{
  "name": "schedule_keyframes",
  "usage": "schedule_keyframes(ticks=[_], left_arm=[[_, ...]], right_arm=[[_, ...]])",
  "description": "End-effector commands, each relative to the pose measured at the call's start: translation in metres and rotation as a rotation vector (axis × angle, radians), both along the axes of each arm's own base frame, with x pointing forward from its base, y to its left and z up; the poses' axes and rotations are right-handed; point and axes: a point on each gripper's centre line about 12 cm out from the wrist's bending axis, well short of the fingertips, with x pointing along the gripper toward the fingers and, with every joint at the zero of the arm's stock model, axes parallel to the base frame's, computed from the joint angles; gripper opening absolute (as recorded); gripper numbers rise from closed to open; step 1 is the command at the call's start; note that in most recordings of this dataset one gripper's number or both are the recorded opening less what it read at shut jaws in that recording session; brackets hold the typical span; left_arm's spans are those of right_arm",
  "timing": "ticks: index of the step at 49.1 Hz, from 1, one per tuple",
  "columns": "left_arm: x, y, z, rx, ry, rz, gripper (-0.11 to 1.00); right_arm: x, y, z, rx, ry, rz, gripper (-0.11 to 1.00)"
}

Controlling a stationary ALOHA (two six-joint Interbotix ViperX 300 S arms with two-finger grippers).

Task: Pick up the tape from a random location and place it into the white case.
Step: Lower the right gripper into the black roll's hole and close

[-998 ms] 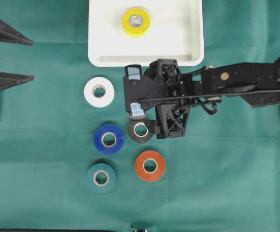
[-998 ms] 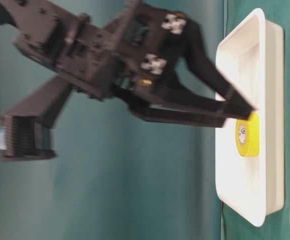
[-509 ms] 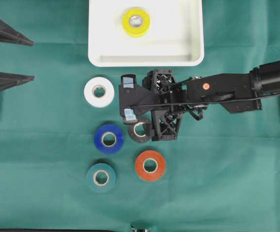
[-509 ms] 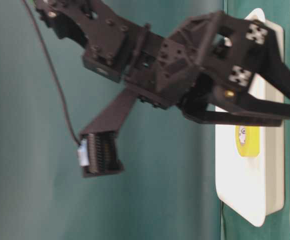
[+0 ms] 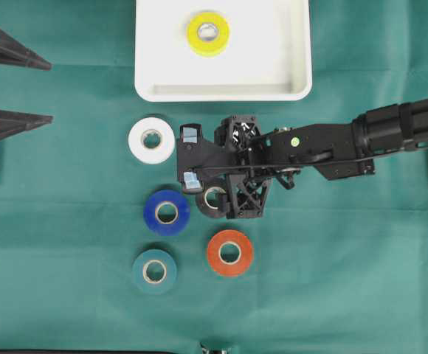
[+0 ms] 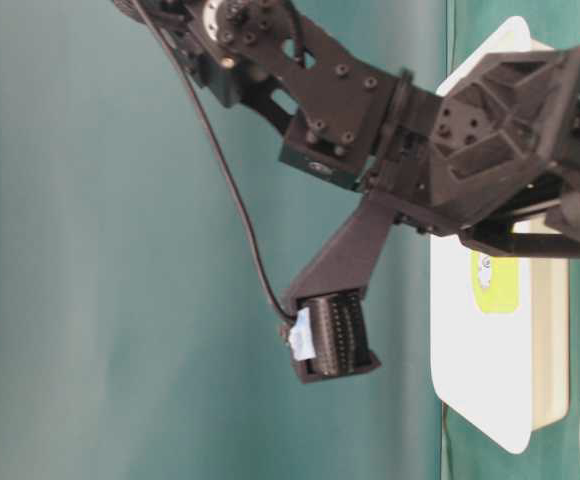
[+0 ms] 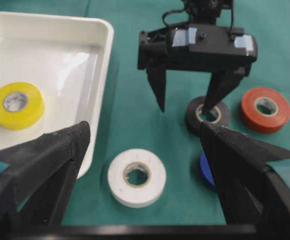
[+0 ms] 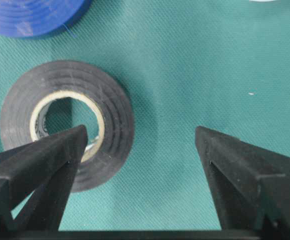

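Observation:
A black tape roll (image 5: 214, 199) (image 7: 208, 114) (image 8: 67, 125) lies flat on the green cloth. My right gripper (image 5: 199, 164) (image 7: 184, 110) (image 8: 140, 137) hangs open just above it, pointing down. One finger stands over the roll's hole and the other over bare cloth beside it. The roll's wall lies between the jaws, untouched. The white case (image 5: 221, 92) (image 7: 105, 50) (image 6: 480, 380) sits at the far edge with a yellow tape roll (image 5: 207, 33) (image 7: 16, 105) inside. My left gripper (image 5: 50, 90) (image 7: 144, 130) rests open and empty at the left edge.
Close around the black roll lie a white roll (image 5: 151, 140) (image 7: 136, 177), a blue roll (image 5: 167, 212) (image 8: 30, 15), an orange-red roll (image 5: 229, 252) (image 7: 265, 107) and a teal roll (image 5: 154, 271). The blue roll almost touches the black one.
My right arm has come down lower, bringing the open gripper closer over the black roll. The left arm and all rolls have stayed put.

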Motion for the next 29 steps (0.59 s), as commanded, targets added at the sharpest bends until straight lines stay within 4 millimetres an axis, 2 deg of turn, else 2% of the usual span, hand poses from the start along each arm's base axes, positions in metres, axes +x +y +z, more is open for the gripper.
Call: schedule_keyframes(ticks=[1, 29], left_arm=[[0.002, -0.0001, 0.0036, -0.001, -0.009, -0.001, 0.99], [0.002, -0.0004, 0.0041, 0.001, -0.009, -0.003, 0.99]], right_arm=[[0.0039, 0.0004, 0.0094, 0.004, -0.034, 0.0, 0.93], [0.005, 0.0006, 0.0053, 0.005, -0.035, 0.0, 0.92]])
